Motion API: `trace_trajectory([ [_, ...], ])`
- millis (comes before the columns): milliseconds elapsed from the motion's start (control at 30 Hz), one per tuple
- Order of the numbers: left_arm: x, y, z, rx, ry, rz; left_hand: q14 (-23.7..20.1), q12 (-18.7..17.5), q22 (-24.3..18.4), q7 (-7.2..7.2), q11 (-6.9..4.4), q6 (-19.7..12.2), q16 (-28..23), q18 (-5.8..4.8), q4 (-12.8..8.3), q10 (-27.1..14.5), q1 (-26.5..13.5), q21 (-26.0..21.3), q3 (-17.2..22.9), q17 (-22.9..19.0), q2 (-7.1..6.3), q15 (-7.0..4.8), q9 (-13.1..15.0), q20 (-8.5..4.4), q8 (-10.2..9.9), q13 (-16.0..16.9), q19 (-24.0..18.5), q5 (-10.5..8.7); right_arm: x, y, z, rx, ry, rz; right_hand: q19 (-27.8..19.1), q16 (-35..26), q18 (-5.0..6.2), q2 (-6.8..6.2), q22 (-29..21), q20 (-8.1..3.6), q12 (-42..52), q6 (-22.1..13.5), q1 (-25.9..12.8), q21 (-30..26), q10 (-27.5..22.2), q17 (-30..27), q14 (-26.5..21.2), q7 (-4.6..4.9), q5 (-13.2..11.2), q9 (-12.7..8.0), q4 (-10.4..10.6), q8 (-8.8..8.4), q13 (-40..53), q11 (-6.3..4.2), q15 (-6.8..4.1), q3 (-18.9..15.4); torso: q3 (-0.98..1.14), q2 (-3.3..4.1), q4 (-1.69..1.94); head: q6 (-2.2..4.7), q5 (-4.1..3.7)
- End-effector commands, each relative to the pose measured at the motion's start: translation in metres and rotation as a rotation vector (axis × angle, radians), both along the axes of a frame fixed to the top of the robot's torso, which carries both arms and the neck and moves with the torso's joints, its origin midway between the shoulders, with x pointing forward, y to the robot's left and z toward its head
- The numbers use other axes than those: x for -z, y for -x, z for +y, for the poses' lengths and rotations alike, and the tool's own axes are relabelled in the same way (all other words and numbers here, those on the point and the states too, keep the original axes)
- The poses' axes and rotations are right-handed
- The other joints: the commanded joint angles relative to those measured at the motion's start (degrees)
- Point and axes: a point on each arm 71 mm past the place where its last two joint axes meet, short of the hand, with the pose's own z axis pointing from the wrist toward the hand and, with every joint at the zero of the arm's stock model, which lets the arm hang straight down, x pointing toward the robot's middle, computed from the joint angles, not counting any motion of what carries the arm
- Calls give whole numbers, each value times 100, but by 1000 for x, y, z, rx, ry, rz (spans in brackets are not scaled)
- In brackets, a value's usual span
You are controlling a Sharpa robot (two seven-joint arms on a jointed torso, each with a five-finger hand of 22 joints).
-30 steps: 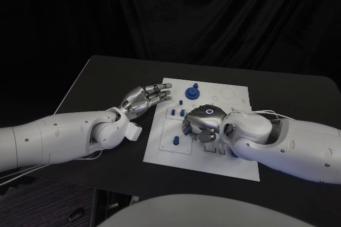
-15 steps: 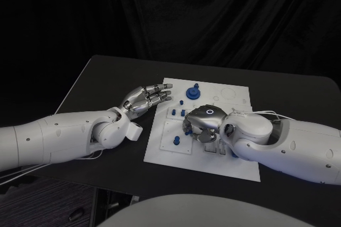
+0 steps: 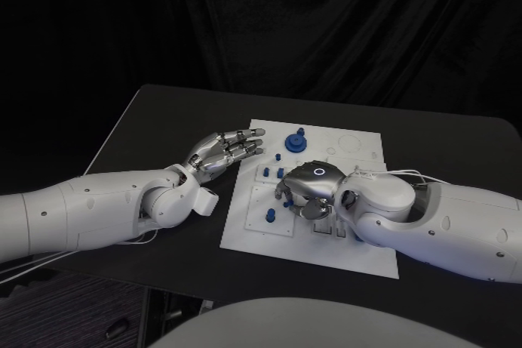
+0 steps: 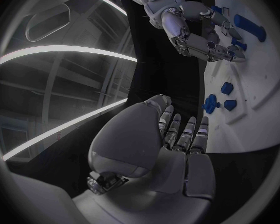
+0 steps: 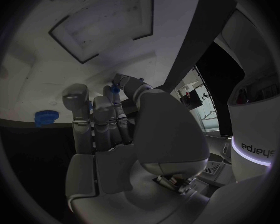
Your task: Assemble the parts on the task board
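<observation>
The white task board lies in the middle of the black table. My right hand is curled down over the board's middle. Its thumb and a finger pinch a small blue part against the board. My left hand hovers open at the board's left edge, fingers stretched toward it and holding nothing. A round blue gear-like part stands at the board's far side, also seen as the blue gear. Small blue parts lie between the two hands, and they appear again as blue parts.
Another small blue part sits in the board's near-left plate. A longer blue part lies beyond the right hand. A white cable runs over the right wrist. Bare black table lies left of the board.
My right hand has edged very slightly to the left over the board. The left hand has stayed where it was.
</observation>
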Motion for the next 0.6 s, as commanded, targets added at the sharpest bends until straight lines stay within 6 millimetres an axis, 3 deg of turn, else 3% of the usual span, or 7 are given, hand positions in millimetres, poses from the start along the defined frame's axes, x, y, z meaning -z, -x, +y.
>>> trace_trajectory([
  [33,-7,1,-1,-4,67,-77,-33,39,-8,14,39,37,35,-88,9,19,-17,30,31,8,48,-5,8,-4,30,5,24,30,0,1,1,-4,4,-7,-31,-26,1,8,470,8,-28,-28,-85,-31,-57,-9,-51,-1,-26,-5,12,-36,6,-5,10,-31,1,3,0,0,0],
  [467,-6,1,-1,-1,66,-71,-33,52,-12,23,49,54,38,-91,11,29,-22,29,44,8,46,-7,10,-4,34,6,25,30,-1,1,1,-6,-3,-10,-55,-55,10,4,442,37,-89,6,-170,-131,-189,-48,-77,32,-138,0,115,-15,7,38,48,-99,2,-1,-2,0,-1],
  [600,-5,1,-1,-1,66,-70,-33,52,-12,23,49,54,38,-91,11,29,-22,29,44,8,46,-7,10,-4,34,6,25,30,-1,0,1,-4,-2,-10,-79,-100,14,-71,403,128,-418,-189,-349,-257,-634,-117,-118,24,-386,-83,315,-135,-127,175,167,-346,2,2,0,0,-6],
])
